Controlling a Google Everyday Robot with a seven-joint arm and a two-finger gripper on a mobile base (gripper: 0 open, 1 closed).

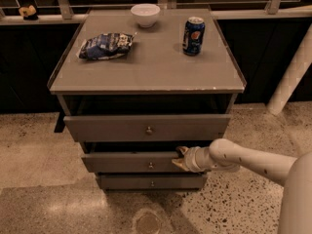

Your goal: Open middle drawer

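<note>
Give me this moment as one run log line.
gripper: at middle drawer front, right of knob | middle drawer: slightly out | top drawer: out farther

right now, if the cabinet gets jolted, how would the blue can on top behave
The blue can stands upright, taller than wide, so a sharp jolt might tip it. Being round, it would probably roll on the flat cabinet top. The end effector is at the right end of the middle drawer, so any shake is likely indirect.

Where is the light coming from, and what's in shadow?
Camera view: light falls from above; the cabinet top is bright, the gap under it is dark, and the gripper at the right end of the middle drawer is bright.
</note>
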